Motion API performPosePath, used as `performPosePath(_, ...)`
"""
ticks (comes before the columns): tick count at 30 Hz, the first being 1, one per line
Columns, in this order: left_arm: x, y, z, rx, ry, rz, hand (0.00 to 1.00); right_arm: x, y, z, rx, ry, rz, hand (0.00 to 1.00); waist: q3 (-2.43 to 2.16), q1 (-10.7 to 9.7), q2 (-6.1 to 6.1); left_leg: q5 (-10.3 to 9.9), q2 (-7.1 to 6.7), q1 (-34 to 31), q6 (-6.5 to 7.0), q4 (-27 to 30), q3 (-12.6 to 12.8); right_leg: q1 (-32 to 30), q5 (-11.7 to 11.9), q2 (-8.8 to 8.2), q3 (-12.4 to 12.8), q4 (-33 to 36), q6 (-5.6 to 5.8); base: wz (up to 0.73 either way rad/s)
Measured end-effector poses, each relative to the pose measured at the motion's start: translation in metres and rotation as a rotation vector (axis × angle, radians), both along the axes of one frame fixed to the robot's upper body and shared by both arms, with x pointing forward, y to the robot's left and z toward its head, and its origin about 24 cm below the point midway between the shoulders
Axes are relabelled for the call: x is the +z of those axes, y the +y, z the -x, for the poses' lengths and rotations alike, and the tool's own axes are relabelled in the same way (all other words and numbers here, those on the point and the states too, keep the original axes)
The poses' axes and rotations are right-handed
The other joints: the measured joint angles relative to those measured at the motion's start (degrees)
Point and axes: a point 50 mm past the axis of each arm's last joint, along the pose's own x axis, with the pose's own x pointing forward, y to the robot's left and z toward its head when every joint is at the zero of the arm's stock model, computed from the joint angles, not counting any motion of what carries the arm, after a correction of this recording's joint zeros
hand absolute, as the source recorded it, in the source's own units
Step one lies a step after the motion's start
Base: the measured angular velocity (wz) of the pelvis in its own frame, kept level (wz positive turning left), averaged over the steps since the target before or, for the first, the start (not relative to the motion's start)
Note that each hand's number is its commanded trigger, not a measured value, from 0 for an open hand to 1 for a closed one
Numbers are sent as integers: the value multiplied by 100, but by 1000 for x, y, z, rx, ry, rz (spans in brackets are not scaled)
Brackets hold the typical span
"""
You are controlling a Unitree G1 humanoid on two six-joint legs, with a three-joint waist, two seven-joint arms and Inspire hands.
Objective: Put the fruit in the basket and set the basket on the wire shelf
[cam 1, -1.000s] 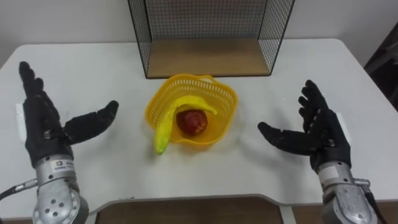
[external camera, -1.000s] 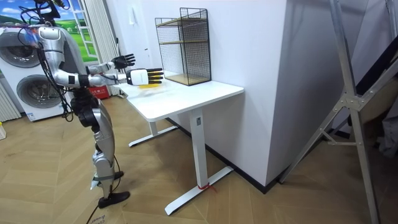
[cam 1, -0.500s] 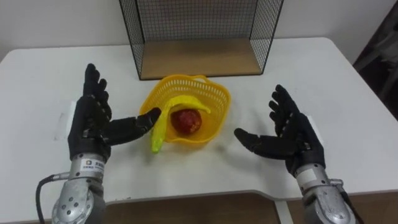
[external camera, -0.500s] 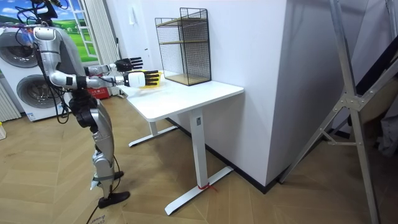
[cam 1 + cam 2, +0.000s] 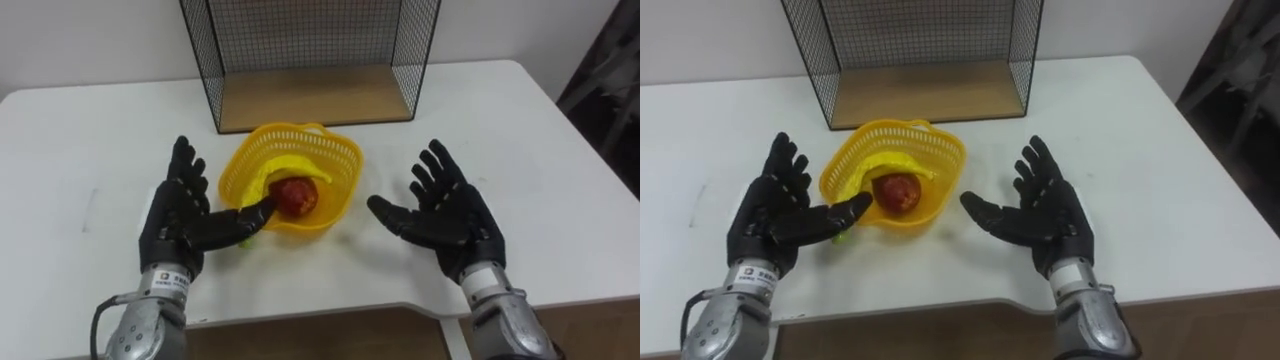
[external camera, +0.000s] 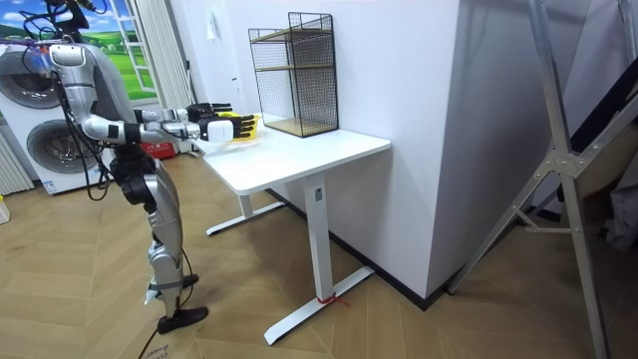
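Note:
A yellow plastic basket point(image 5: 338, 166) point(image 5: 945, 157) stands on the white table point(image 5: 90, 130) in front of the wire shelf point(image 5: 310, 95). Inside it lies a red apple point(image 5: 293, 195) point(image 5: 896, 191). A yellow banana point(image 5: 290, 165) hangs over the basket's left rim, its green tip hidden behind my left thumb. My left hand point(image 5: 183, 218) point(image 5: 775, 215) is open at the basket's left side, thumb reaching to the rim. My right hand point(image 5: 445, 212) point(image 5: 1038, 215) is open, palm facing inward, just right of the basket and apart from it. In the room view I stand at the table's end with both arms held out over it.
The black wire shelf point(image 5: 925, 90) has a wooden bottom board and stands at the table's far edge, directly behind the basket. The table's front edge point(image 5: 320, 315) runs below my hands. In the room view two washing machines point(image 6: 40, 110) stand behind me.
Both hands have closed in on the basket from the two sides. The left thumb now reaches the rim by the banana. The basket and fruit stay put.

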Motion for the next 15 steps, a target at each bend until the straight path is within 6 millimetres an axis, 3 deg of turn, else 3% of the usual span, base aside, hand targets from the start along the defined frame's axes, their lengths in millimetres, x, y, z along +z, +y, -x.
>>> performPosePath(4, -3, -4, 0, -41, 13, 95, 0, -1, 3, 0, 11, -1, -77, 0, 6, -9, -14, 0, 3, -50, 0, -4, 1, -65, 0, -1, 5, 8, -1, 0)
performPosePath(15, -5, -12, 1, -126, 26, 140, 0, -6, 12, 2, 73, 43, -105, 0, 3, -5, -30, 0, 1, -53, 0, -2, 20, -110, 0, -5, 11, 2, 0, 0)
